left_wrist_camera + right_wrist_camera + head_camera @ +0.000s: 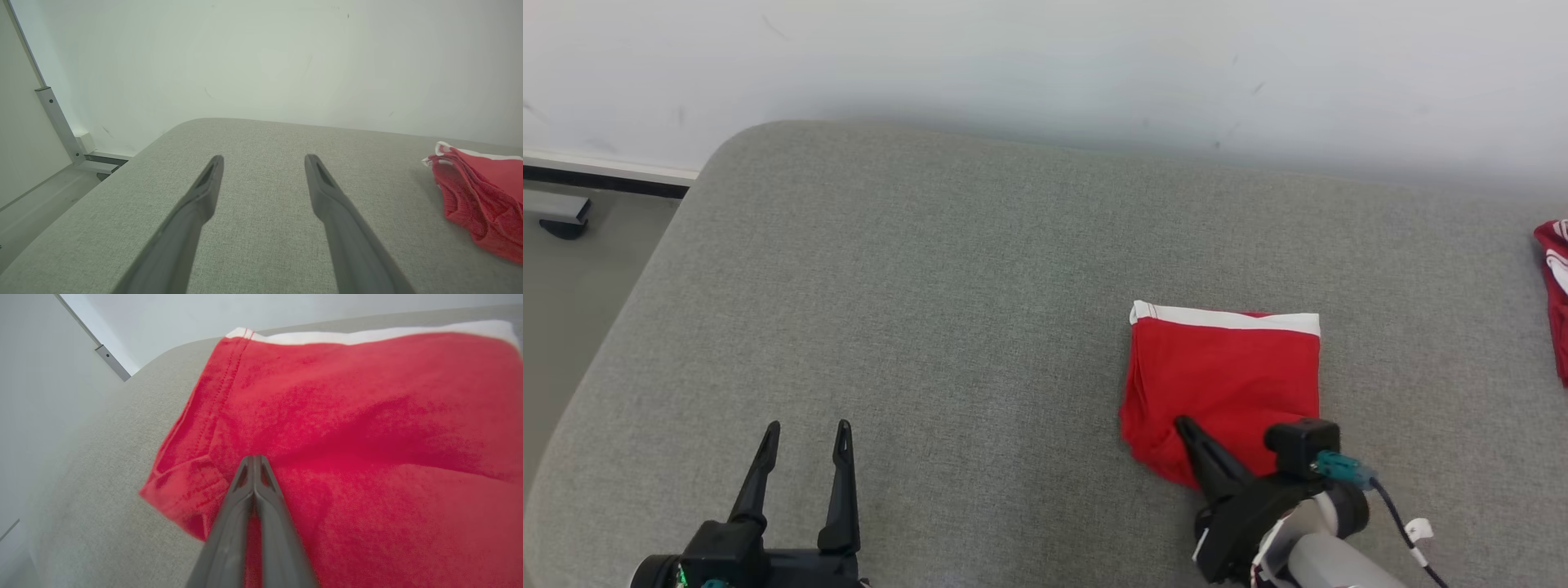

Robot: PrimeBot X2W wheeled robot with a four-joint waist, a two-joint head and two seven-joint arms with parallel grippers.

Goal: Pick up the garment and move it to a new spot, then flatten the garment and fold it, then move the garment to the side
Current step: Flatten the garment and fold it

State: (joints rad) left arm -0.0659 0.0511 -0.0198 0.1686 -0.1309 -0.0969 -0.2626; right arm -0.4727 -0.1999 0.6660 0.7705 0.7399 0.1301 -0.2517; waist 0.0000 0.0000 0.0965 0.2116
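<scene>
Red folded cloth garment with a white band (1225,384) lies right of centre on the grey woven upholstered surface (931,286), apparently ready for the last step, the move to the side. The right gripper (1183,422), its fingers pressed together with no cloth visible between them, lies over the garment's near left corner; the left gripper (807,426) stands spread over bare upholstery, well apart. A clean shift likely needs all layers moved together, low and slowly, so the fold holds.
</scene>
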